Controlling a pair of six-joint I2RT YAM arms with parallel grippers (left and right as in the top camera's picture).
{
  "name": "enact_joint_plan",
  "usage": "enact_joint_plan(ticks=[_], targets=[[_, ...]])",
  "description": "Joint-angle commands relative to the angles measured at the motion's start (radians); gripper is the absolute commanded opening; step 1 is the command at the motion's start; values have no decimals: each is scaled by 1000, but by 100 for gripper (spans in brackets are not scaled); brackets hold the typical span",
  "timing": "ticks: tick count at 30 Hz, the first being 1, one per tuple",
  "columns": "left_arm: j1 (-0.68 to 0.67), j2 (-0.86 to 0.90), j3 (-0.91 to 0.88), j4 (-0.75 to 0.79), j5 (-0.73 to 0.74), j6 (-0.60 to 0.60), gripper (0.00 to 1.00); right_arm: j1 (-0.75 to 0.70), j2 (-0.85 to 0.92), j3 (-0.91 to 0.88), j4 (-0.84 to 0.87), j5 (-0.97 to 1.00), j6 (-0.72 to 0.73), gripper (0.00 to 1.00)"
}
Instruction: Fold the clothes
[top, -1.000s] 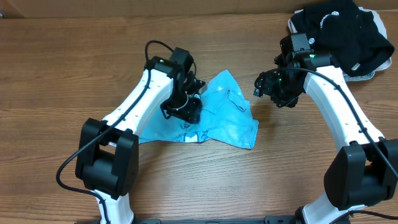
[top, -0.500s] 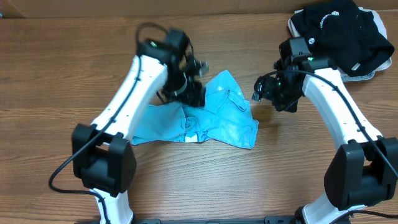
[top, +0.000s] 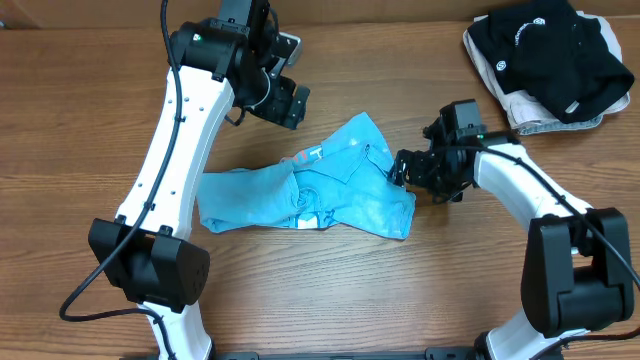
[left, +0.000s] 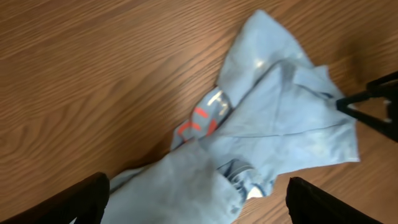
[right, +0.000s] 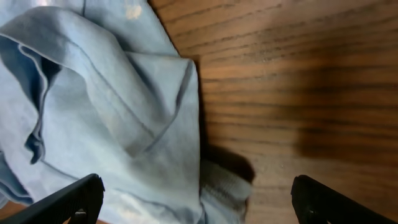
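While its jaws stand wide apart and empty, the left gripper (top: 288, 102) hangs over the table (top: 80, 120), just past the far left side of the crumpled blue T-shirt (top: 330, 190). The right gripper (top: 398, 172), equally spread and holding nothing, sits at the shirt's right edge. The shirt lies mid-table between the arms, well apart from a black garment (top: 545, 50) in the far right corner.

A black garment (top: 545, 45) with white round logos lies atop a whitish garment (top: 535, 120) on the wooden table (top: 80, 120).
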Motion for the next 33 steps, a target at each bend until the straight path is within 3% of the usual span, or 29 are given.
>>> enact_joint_plan(ticks=[1,11,23,27,30,33], targets=[[2,-9,20,-18,-92,4,93,1,11,-48,74,-23,-18,100],[2,-9,19,-50,-149,4,94,3,54,-73,188,-54,-29,99],[2,-9,19,-48,-149,4,95,39,140,-73,146,-165,-114,77],[2,-8,19,-47,-149,3,95,65,140,-73,132,-159,-131,60],[2,-8,19,-48,-149,3,95,70,140,-73,129,-152,-127,29],[2,-8,19,-48,-149,3,95,53,140,-72,133,-127,-94,12]])
